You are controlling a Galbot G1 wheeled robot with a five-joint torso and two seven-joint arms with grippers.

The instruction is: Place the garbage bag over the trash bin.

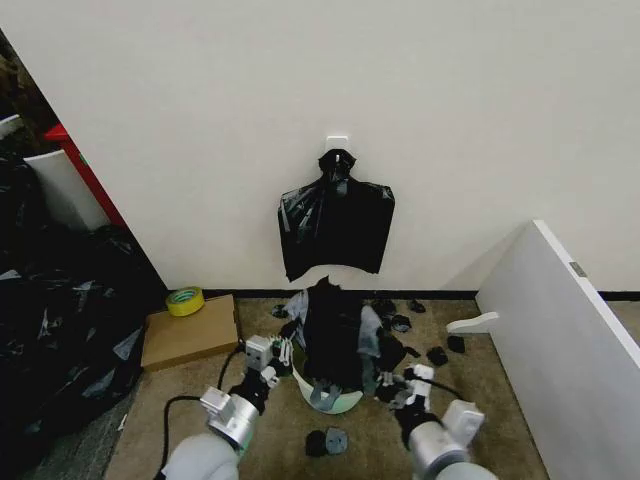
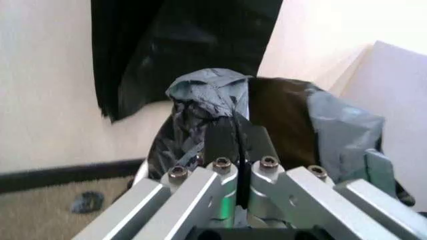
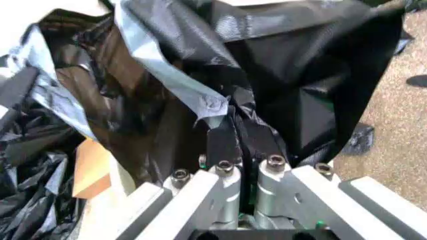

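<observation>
The garbage bag point(image 1: 335, 335), thin glossy black plastic, stands bunched up over the trash bin point(image 1: 338, 402), of which a pale white-green strip shows below the bag. My left gripper point(image 1: 283, 355) is at the bag's left edge. In the left wrist view the left gripper point(image 2: 237, 122) is shut on a grey-black fold of the garbage bag point(image 2: 207, 90). My right gripper point(image 1: 398, 383) is at the bag's right edge. In the right wrist view the right gripper point(image 3: 235, 125) is shut on a fold of the garbage bag point(image 3: 213, 102). The bag hides the bin's opening.
A flat bundle of black bags point(image 1: 336, 225) hangs on the wall behind. A cardboard box point(image 1: 190, 335) with a yellow tape roll point(image 1: 185, 300) lies to the left, beside a heap of black sacks point(image 1: 60, 320). A white panel point(image 1: 560, 330) stands right. Black scraps point(image 1: 328, 441) litter the carpet.
</observation>
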